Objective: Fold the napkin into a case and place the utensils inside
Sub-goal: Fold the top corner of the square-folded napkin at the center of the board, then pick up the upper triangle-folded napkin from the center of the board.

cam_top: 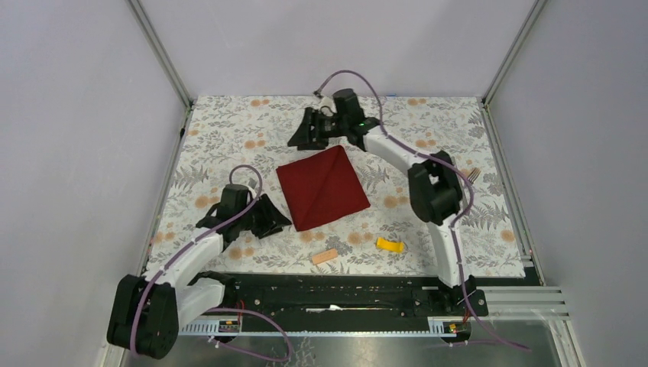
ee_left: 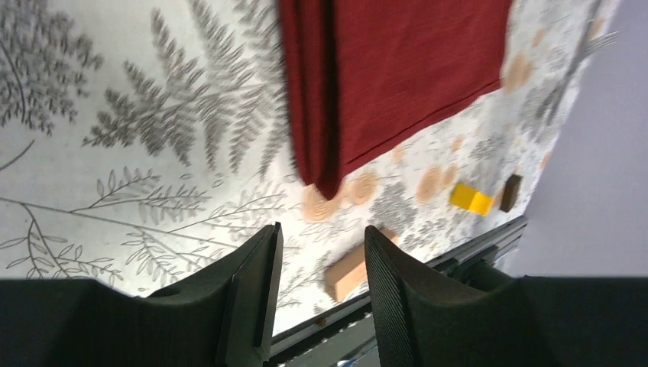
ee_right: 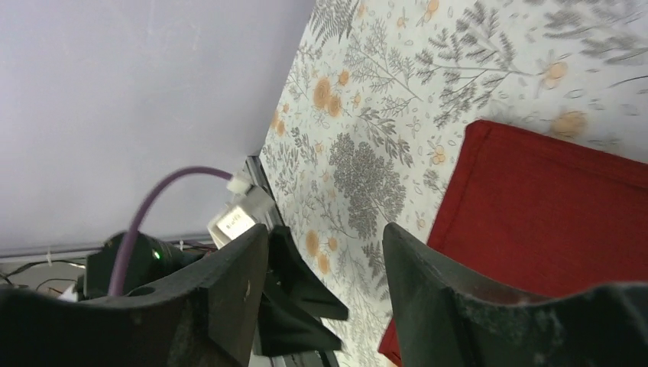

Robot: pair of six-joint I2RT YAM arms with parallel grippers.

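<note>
The dark red napkin (cam_top: 322, 187) is lying folded flat, turned like a diamond, at the middle of the floral table (cam_top: 229, 130), with doubled layers showing along its left edge. As soft, light cloth it is likely to sag and slide, so pinching a corner or folded edge while the other arm pins it looks safest. The left gripper (ee_left: 321, 237) is hovering just off the napkin's near-left side, jaws apart and empty. The right gripper (ee_right: 325, 237) is hanging by the far corner, likewise spread on nothing. No container is showing, and nothing is lying in the napkin. A fork (cam_top: 474, 174) is peeking out beyond the right arm; the knife is not showing.
</note>
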